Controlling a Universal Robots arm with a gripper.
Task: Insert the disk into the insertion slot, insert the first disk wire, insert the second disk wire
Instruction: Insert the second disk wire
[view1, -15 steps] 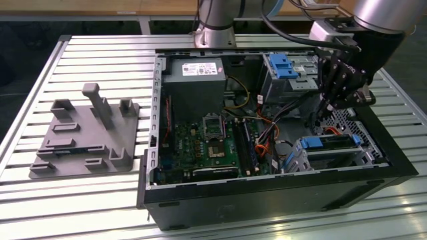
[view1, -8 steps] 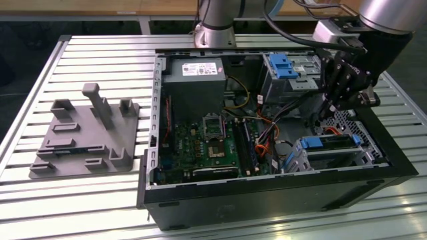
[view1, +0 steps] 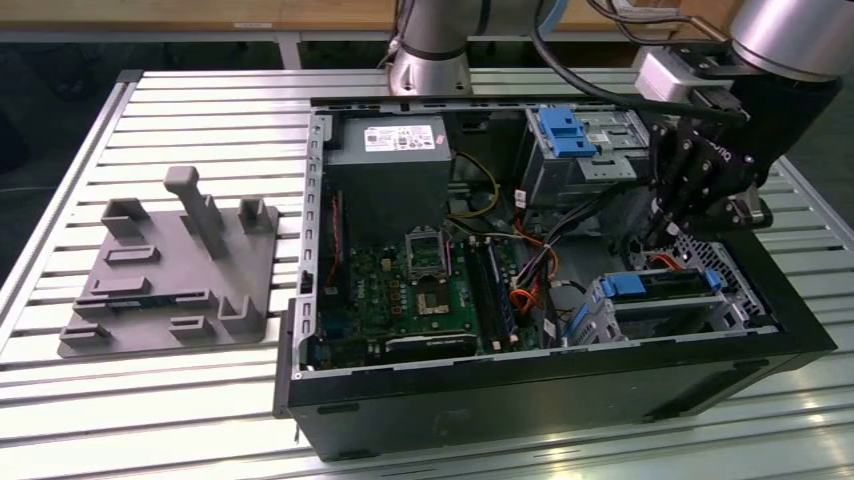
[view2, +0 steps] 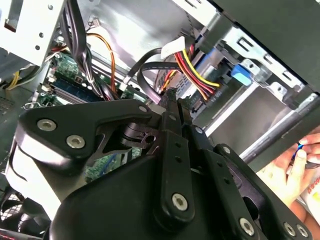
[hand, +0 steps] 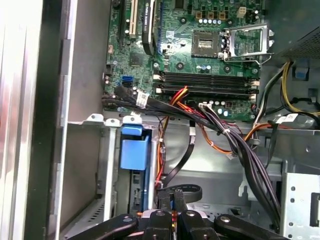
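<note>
**Disk seated, gripper working a wire beside the cage**

While the arm hangs over the right side of the open computer case (view1: 534, 400) in the exterior view, your gripper (view1: 663, 232) points down just above the low silver insertion slot (view1: 727, 318) at the frame's lower right. In both wrist views its jaws stand pressed together, and at their tips sits what looks like the end of a flat black cable (hand: 187, 191); you should read that as a grip on a disk wire, though the contact itself is partly hidden.

The disk (view1: 657, 287) already lies inside the slot, its blue caddy handle (hand: 134, 150) toward the motherboard (hand: 200, 60), so the connector end faces the loose cabling. That explains the tool's low, near-vertical pose: it reaches between the slot and the wire bundle (view2: 197, 75) of red, yellow and black leads.

Further out, the taller grey cage (view1: 577, 150) with its blue latch stands at upper centre-right, and a grey fixture (view1: 160, 280) rests on the slatted table (view1: 160, 400) at left. A person's hand (view2: 287, 175) shows at the second wrist view's right edge.
</note>
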